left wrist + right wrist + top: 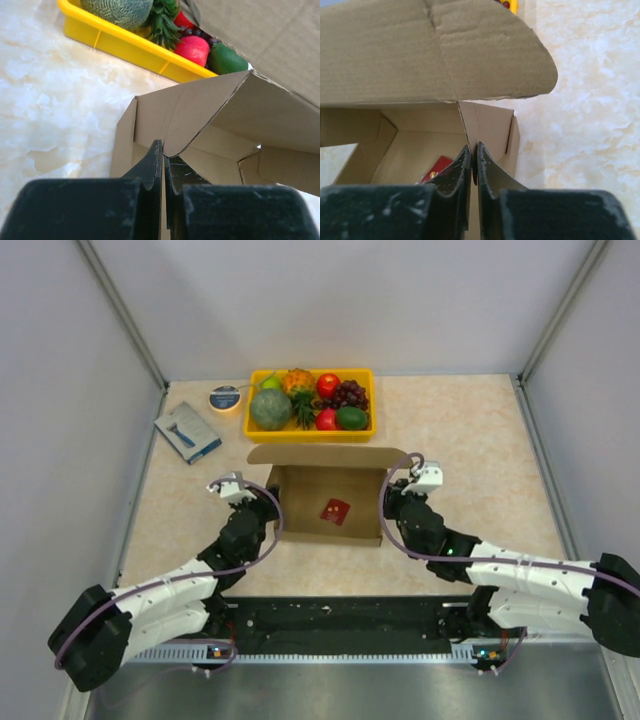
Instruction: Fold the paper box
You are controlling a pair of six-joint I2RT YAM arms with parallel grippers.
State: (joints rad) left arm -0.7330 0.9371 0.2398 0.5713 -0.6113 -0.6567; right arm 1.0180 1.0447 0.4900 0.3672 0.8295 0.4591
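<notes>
The paper box [310, 485] is a shallow brown cardboard box standing in the middle of the table. Its lid flap [325, 455] stands open at the far side, and a small red packet [336, 510] lies inside. My left gripper [271, 502] is shut on the box's left side wall [150, 117], one finger on each face of the wall. My right gripper [387, 502] is shut on the right side wall [490, 125] in the same way. In the right wrist view the lid flap [435, 50] hangs over the box and the red packet [437, 167] shows beside my fingers.
A yellow tray [258, 430] of plastic fruit stands just behind the box and shows in the left wrist view [125, 42]. A blue-and-grey flat packet [188, 432] and a round blue disc [225, 398] lie at the far left. Grey walls enclose the table.
</notes>
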